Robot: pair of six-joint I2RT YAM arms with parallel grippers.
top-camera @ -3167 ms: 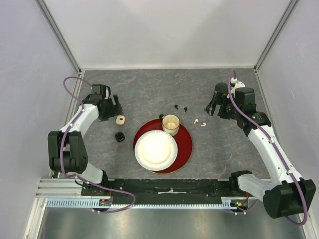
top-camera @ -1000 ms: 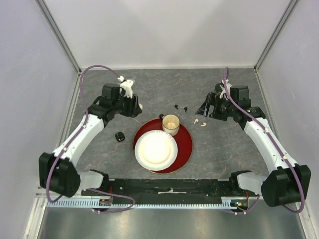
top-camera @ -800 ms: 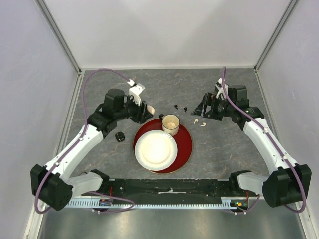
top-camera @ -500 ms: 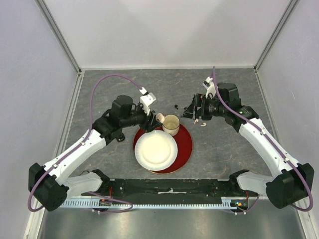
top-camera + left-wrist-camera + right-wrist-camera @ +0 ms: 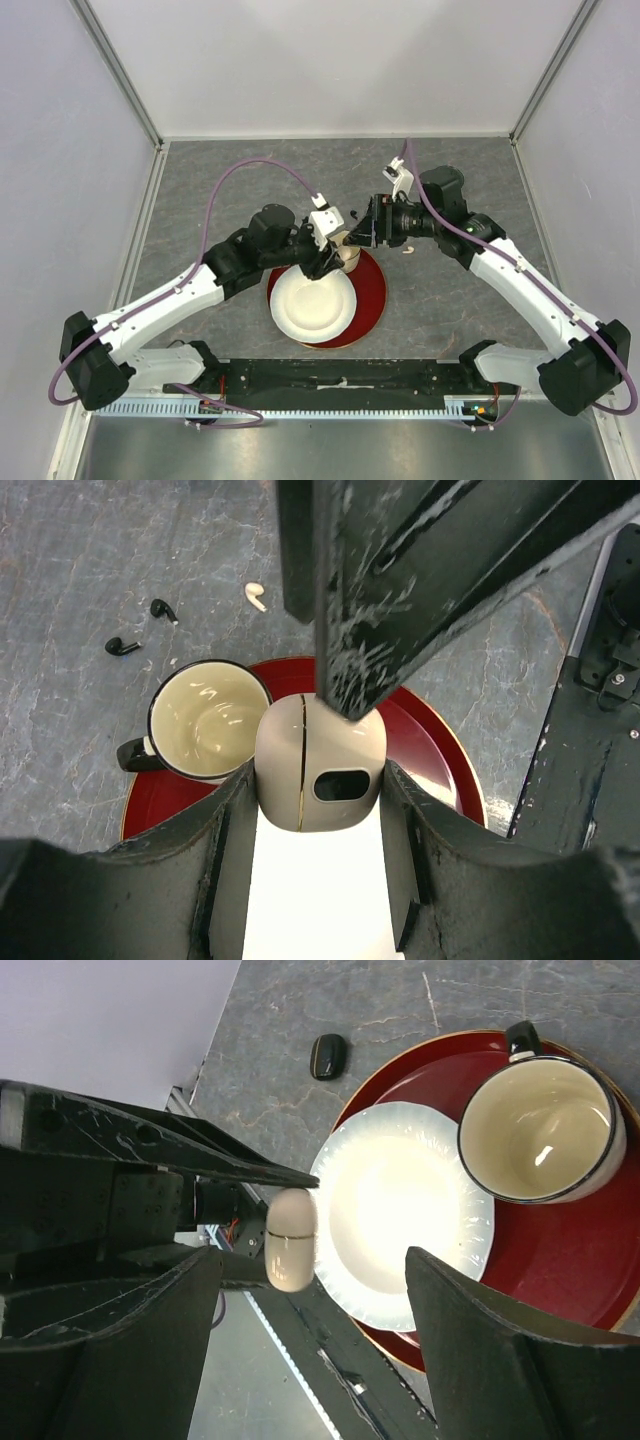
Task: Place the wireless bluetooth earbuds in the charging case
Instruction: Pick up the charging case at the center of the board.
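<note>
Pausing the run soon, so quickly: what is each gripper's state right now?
Left gripper: closed on the rounded beige plastic charging case.
Right gripper: open, holding nothing.

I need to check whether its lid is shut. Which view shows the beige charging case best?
Left wrist: the charging case fills the centre, clamped in the left end effector, its seam line plain and looking shut. Right wrist shows the case smaller, side-on, seam visible. In the top view the arms hide it.
</note>
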